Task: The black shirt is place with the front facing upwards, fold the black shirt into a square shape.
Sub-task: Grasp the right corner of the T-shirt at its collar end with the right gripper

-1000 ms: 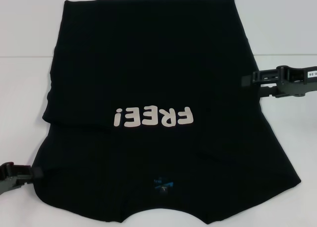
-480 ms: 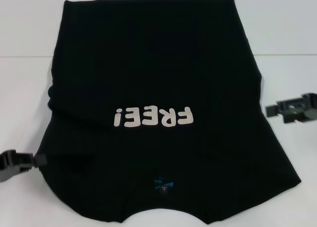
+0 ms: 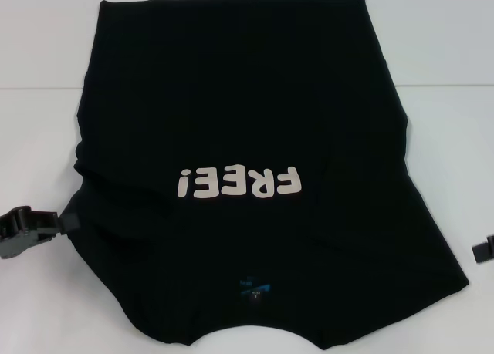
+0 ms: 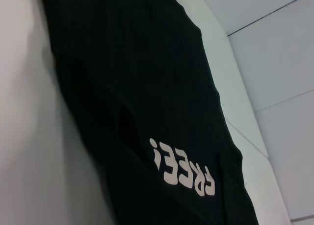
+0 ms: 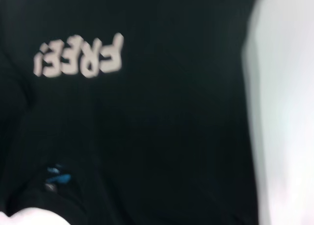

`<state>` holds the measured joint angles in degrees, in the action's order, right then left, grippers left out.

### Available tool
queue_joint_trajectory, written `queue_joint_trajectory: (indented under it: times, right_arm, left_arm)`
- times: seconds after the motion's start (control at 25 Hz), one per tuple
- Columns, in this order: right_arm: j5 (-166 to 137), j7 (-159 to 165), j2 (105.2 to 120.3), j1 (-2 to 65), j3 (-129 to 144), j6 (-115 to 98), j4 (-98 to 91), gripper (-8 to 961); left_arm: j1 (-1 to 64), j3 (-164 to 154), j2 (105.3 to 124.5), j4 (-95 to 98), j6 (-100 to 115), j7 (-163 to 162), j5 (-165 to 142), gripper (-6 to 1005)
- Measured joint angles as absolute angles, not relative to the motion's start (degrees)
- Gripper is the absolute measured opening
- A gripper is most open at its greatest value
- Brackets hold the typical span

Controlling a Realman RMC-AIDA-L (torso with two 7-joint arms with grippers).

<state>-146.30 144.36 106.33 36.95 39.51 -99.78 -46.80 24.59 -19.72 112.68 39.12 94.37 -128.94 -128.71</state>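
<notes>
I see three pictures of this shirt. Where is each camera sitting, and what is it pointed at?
Head view: on the robot's head, looking forward and down at the black shirt on the white table; the left gripper touches its left edge, and a bit of the right gripper shows at the right border.
Left wrist view: on the left arm's wrist, looking across the shirt; no robot parts show.
Right wrist view: on the right arm's wrist, looking at the shirt's chest and collar; no robot parts show.
Shared: all three show the FREE! lettering.
</notes>
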Motion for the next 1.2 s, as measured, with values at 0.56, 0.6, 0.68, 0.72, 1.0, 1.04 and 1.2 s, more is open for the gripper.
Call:
queue_joint_trajectory:
  times: [0.56,0.6,0.68,0.72,1.0,1.04,1.2]
  right_arm:
    - [-149.1,141.9,109.99,37.1,40.6,-94.4,-46.1,844]
    - [-149.2,141.5,110.27,37.1,40.6,-94.1,-46.1,844]
    - [-149.3,140.6,110.89,37.0,40.7,-93.4,-46.1,844]
    - [-149.3,140.2,111.08,37.0,40.7,-93.0,-46.1,844]
    - [-150.5,138.4,111.96,36.9,41.4,-91.5,-46.1,843]
    - [-150.6,138.2,112.10,36.9,41.5,-91.5,-46.1,843]
    - [-150.7,137.4,112.77,37.1,41.6,-90.9,-46.1,843]
  left_arm:
    - [24.7,-19.6,113.01,39.0,93.0,-128.9,-128.6,16]
    - [24.7,-19.6,113.02,39.0,93.0,-129.0,-128.6,16]
    - [24.8,-19.6,113.03,39.0,92.9,-129.2,-128.6,17]
    - [24.8,-19.6,113.03,39.0,92.9,-129.3,-128.6,18]
    - [24.7,-19.6,113.08,39.0,92.9,-129.6,-128.6,21]
    - [24.7,-19.6,113.11,39.0,92.9,-129.6,-128.6,21]
    - [24.7,-19.6,113.15,39.0,92.7,-129.7,-128.6,23]
